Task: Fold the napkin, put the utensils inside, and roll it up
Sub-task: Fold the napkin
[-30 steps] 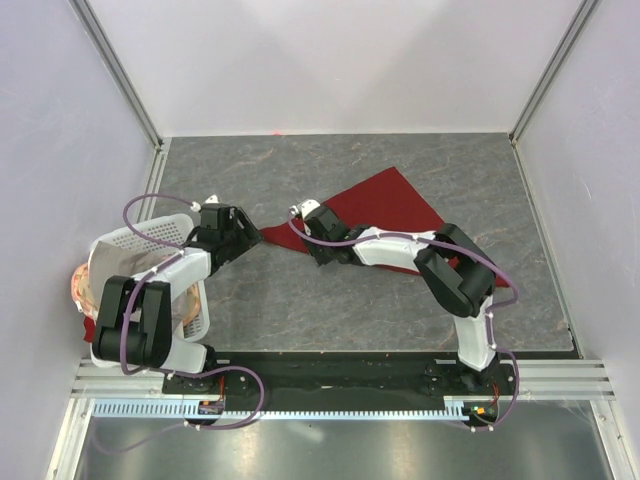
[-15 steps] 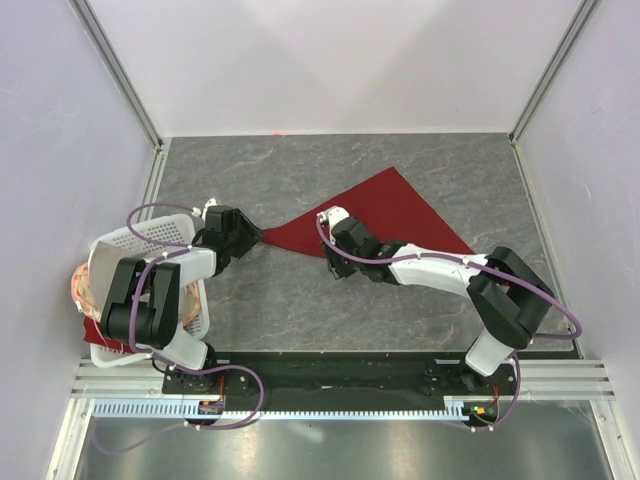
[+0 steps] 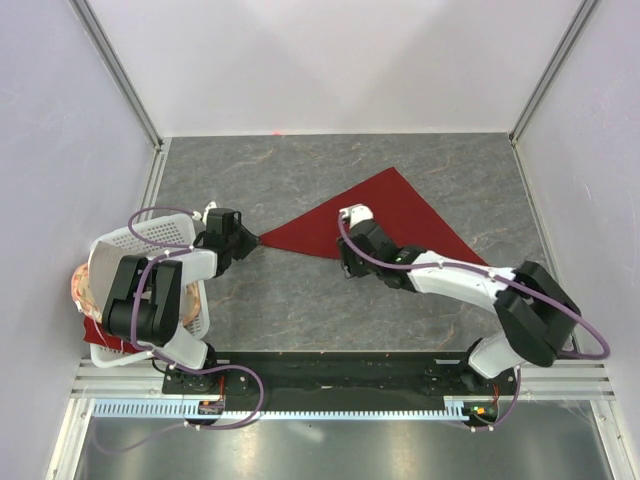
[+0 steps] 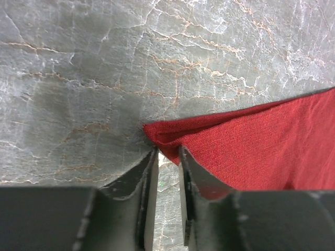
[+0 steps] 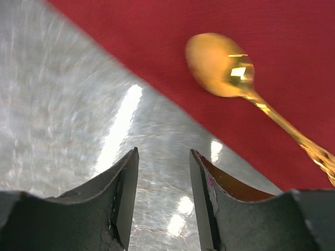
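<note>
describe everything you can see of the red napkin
The napkin is a dark red, plain woven cloth, folded into a triangle and lying flat on the grey marbled table. At its left corner two layers show, and the left gripper has its fingertips right at that corner, a narrow gap between them. A gold spoon lies on it near the long near edge. The right arm covers part of that edge.

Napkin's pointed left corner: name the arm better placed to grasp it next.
Left, probably. The left gripper sits right at the napkin corner, jaws narrow, beside its tip. The right gripper hangs open over bare table near the spoon, far from that corner.
</note>
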You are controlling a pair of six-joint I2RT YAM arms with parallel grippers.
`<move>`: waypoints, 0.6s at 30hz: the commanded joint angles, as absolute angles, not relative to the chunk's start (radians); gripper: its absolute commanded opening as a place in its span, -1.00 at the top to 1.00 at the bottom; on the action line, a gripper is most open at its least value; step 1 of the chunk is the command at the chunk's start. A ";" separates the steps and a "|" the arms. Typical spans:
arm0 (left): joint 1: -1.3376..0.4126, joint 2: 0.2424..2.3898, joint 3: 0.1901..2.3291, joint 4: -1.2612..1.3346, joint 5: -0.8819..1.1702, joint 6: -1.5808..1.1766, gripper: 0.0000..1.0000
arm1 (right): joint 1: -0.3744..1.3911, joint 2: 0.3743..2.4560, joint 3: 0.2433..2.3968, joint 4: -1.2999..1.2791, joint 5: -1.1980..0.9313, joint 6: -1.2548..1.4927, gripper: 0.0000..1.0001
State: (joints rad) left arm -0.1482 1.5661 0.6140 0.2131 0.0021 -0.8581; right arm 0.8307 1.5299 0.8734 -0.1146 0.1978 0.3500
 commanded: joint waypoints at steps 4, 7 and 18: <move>-0.153 1.588 0.623 0.242 -0.003 -0.796 0.60 | 0.533 1.298 0.735 -0.152 0.198 0.589 -0.04; -0.153 1.589 0.630 0.226 -0.003 -0.763 0.60 | 0.372 1.207 0.666 -0.169 0.160 0.618 -0.03; -0.153 1.603 0.640 0.227 -0.021 -0.680 0.53 | -0.280 0.865 0.424 -0.193 -0.145 0.813 -0.07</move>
State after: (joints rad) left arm -0.1520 1.5776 0.6170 0.2207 0.0078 -0.7689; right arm -0.1173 0.9051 0.4786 -0.1802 0.0124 0.7109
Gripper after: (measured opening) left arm 0.228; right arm 0.526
